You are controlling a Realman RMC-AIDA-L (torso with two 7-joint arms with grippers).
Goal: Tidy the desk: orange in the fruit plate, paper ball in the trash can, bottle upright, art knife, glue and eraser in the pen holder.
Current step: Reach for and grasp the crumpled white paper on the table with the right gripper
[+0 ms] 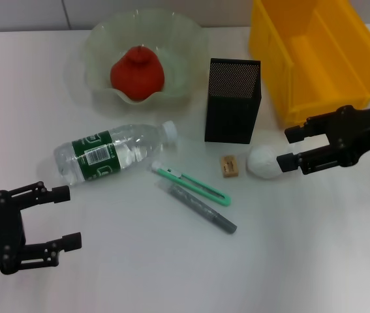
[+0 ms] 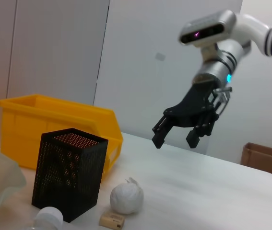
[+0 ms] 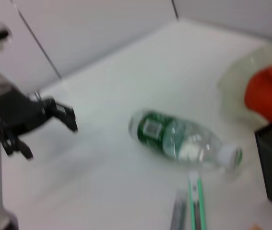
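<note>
On the white tabletop (image 1: 341,261), the right gripper (image 1: 290,147) reaches in from three o'clock with its jaws spread open and empty. The paper ball (image 1: 263,162) lies on the table, well below the raised lower fingertip and not between the jaws; it does not touch. The eraser (image 1: 229,165) sits just at nine o'clock of the ball. Behind both stands the black mesh pen holder (image 1: 232,100), upright, and the yellow trash can (image 1: 315,52) fills the one o'clock corner.

Toward eleven o'clock the orange (image 1: 138,70) rests inside the pale green fruit plate (image 1: 100,45). The bottle (image 1: 115,152) lies on its side below the plate, cap pointing to three o'clock. Near centre, the green art knife (image 1: 191,184) and the grey glue (image 1: 198,207) stick lie side by side, slanting down toward four o'clock, close but apart.

The left gripper (image 1: 66,218) hovers at seven o'clock, jaws wide open and empty, with the bottle near it toward one o'clock.
</note>
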